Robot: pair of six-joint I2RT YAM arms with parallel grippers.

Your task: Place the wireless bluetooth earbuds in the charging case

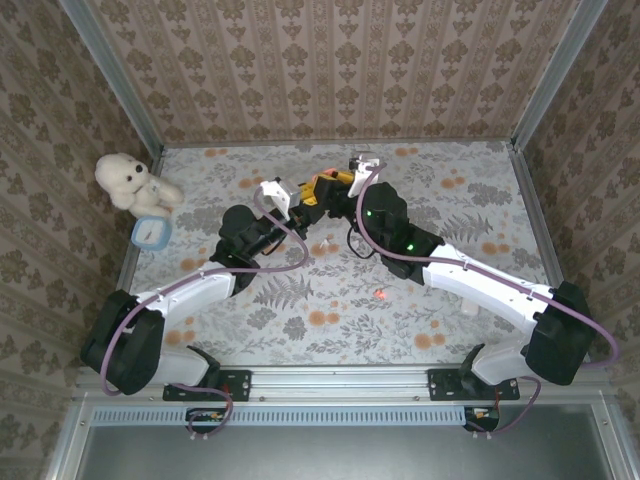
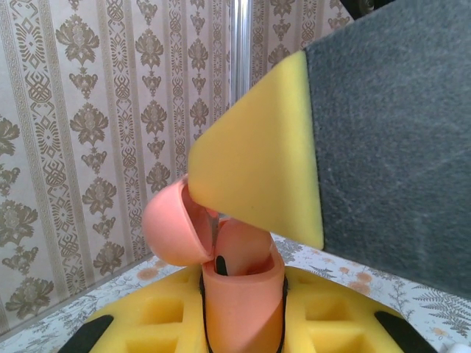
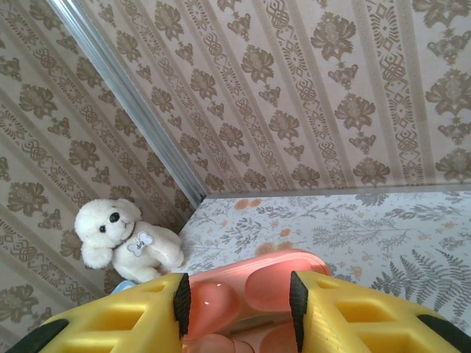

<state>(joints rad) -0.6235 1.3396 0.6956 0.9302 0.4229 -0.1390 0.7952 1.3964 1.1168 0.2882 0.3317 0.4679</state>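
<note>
At table (image 1: pixel 480 210) centre, toward 12 o'clock: left gripper (image 2: pixel 243 323) clamped on the open charging case (image 2: pixel 239 287), lid (image 2: pixel 171 234) tipped to 9. Right gripper (image 3: pixel 237 305) part-open, apparently empty, nosing the lid. Red earbud (image 1: pixel 381 294) loose at 5 o'clock. Fetch it and hold the case steady.

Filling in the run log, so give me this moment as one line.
left gripper: shut on charging case, lid open | right gripper: jaws apart over the case | plush dog: far-left corner
</note>
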